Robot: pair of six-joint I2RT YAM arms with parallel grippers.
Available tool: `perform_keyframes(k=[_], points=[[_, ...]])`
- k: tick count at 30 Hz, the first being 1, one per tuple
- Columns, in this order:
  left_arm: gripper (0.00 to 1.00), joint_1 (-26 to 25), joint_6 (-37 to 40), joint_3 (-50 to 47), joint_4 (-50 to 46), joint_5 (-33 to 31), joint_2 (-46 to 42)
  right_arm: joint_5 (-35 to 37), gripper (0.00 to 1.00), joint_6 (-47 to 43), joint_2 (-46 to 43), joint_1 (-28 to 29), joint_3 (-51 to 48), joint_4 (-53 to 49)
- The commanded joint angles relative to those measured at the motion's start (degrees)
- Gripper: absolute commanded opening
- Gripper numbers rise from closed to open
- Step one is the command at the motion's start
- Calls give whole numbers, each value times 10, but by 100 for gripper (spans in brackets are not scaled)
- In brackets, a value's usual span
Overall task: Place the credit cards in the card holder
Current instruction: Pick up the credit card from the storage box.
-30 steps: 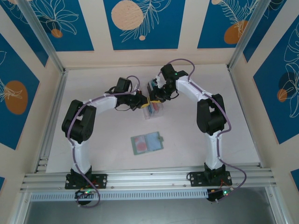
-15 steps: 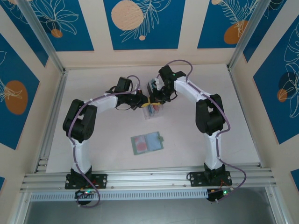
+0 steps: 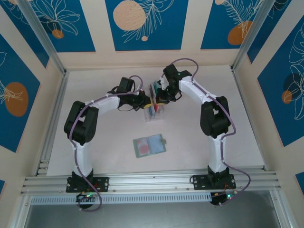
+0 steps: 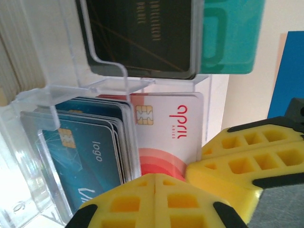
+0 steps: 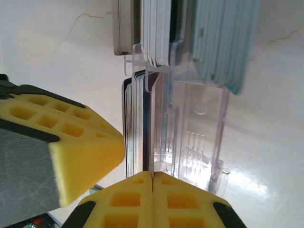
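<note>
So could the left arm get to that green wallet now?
Probably yes: the wallet lies open on bare table nearer the arm's base, nothing over it. The left gripper is up at the rack, though.

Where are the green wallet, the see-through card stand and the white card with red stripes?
green wallet (image 3: 163, 146), top view, near its right edge.
see-through card stand (image 4: 61, 95), left wrist view, on its clear ledge.
white card with red stripes (image 4: 166, 137), left wrist view, on its white face.

cards (image 4: 90, 147): upright, bunched | card holder (image 3: 150, 145): open flat, apart frm cards
</note>
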Motion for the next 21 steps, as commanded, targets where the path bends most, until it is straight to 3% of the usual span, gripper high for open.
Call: perform_keyframes(k=[1, 21], points=[[3, -14, 23, 30, -29, -5, -4, 10, 0, -5, -42, -7, -2, -18], [3, -47, 16, 71, -36, -13, 45, 4, 0, -5, -37, -23, -2, -31]])
